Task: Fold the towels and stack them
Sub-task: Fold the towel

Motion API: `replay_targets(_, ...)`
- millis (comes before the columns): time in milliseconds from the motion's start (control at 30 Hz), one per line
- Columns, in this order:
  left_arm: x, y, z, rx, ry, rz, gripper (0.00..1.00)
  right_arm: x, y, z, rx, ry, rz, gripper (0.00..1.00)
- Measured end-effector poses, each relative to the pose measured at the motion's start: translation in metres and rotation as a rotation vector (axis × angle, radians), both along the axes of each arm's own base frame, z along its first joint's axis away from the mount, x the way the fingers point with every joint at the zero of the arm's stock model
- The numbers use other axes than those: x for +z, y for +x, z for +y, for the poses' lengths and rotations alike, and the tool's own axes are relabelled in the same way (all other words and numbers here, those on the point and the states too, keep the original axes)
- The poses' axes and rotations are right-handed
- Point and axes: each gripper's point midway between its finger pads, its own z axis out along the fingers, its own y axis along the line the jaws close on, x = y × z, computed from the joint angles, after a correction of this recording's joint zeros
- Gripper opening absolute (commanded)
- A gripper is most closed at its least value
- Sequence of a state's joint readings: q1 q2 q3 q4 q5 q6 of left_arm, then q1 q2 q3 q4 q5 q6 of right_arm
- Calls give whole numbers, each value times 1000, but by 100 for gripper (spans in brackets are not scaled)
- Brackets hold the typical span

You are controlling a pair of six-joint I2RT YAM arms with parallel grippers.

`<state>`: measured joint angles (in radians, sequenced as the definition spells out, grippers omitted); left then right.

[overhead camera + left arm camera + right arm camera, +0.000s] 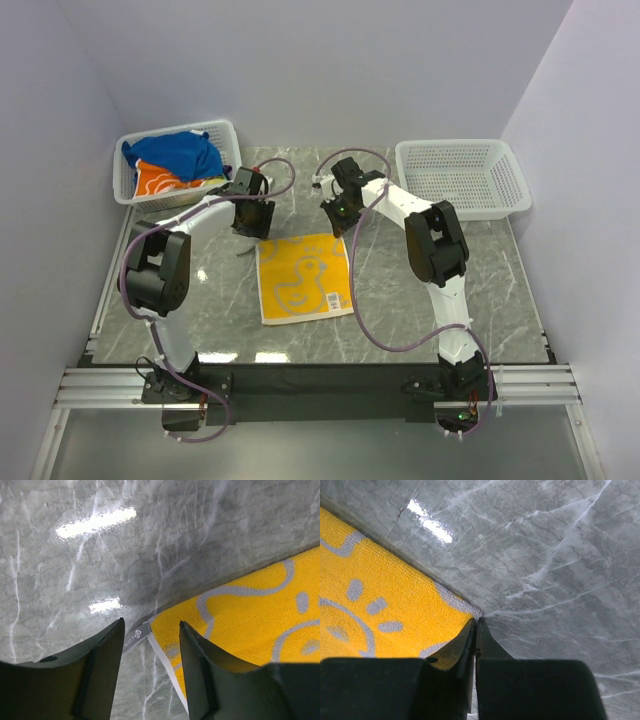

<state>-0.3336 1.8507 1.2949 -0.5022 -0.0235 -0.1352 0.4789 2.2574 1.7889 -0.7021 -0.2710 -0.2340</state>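
**Yellow terry towel with pale duck and swirl outlines (pixel 303 277): one far corner pinched, the other between parted fingers**

The towel lies flat and unfolded on a glossy grey marble-patterned table (pixel 200 300). It spreads from both grippers back toward the arm bases.

The right gripper (pixel 476 625) is fully closed, with no gap between its fingers. The towel's corner runs straight into the seam at their tips, so it appears to have that corner pinched.

The left gripper (pixel 150 642) is about half open and grips nothing. The towel's other far corner lies on the table between its two dark fingers, with a small grey fabric label (pixel 137 634) sticking out.

Behind and outward of the left gripper is a white plastic mesh basket (pixel 128 185). It holds a crumpled royal blue towel (pixel 175 152) on top of an orange towel with white outlines (pixel 160 180).

The yellow cloth looks light, soft and limp. It should sag wherever it is unsupported, so lifting it by one corner alone would likely twist it. Its looped surface ought to grip the fingers well, though the shiny table may let it slide. The two far corners look like the right holds, if taken deep enough to catch the hem and not just the label.
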Motion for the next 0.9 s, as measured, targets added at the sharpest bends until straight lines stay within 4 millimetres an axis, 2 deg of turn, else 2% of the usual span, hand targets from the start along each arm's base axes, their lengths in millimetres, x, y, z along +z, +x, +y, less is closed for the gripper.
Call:
replay_targets(233,-5,-1,0,-14,-14,20,49,0,0,0,-1,6,-13,0)
replay_targets(433,-22,-6,3,-18,6,65,46,0,0,0,-1,7,-15,0)
replay_targets(500,-30,-8,3,-19,13,85,42,0,0,0,-1,7,-15,0)
replay_targets(900,-31,-3,7,-7,18,83,39,0,0,-2,-4,6,-29,0)
